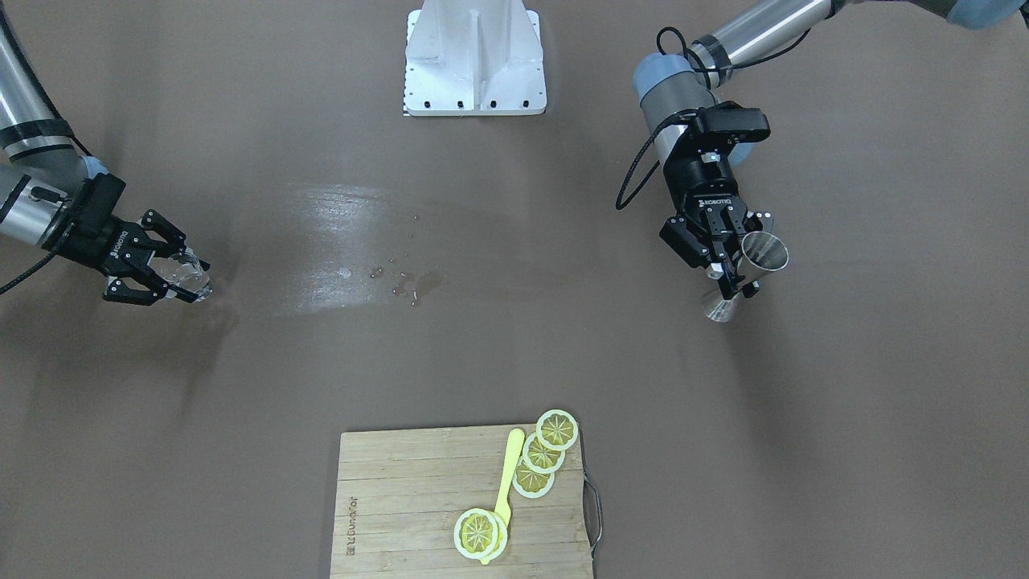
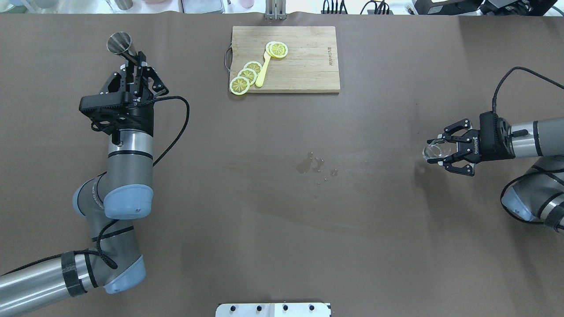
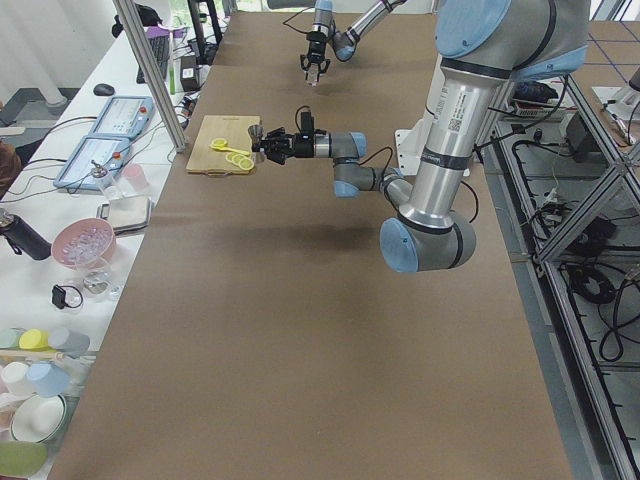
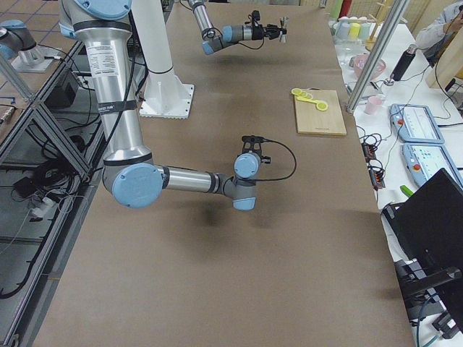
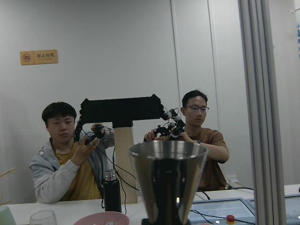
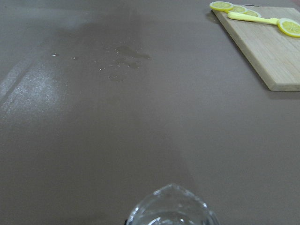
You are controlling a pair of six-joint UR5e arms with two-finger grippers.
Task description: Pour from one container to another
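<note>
The grey metal jigger (image 2: 120, 44) is held off the table at its narrow waist, with my left gripper (image 2: 132, 59) shut on it. It tilts with its wide mouth facing away from the arm, and it also shows as the jigger (image 1: 756, 261) and close up as the jigger (image 5: 168, 180). Far across the table, the small clear glass (image 2: 434, 149) sits between the fingers of my right gripper (image 2: 437, 151), low over the table. Only the glass rim (image 6: 171, 208) shows in the right wrist view. I cannot tell whether either container holds liquid.
Small water drops and a wet patch (image 2: 315, 165) lie mid-table between the arms. A wooden cutting board (image 2: 308, 66) at the far edge carries lemon slices (image 2: 246, 77) and a yellow utensil (image 2: 263, 70). The robot's white base (image 1: 474, 60) stands at the near edge.
</note>
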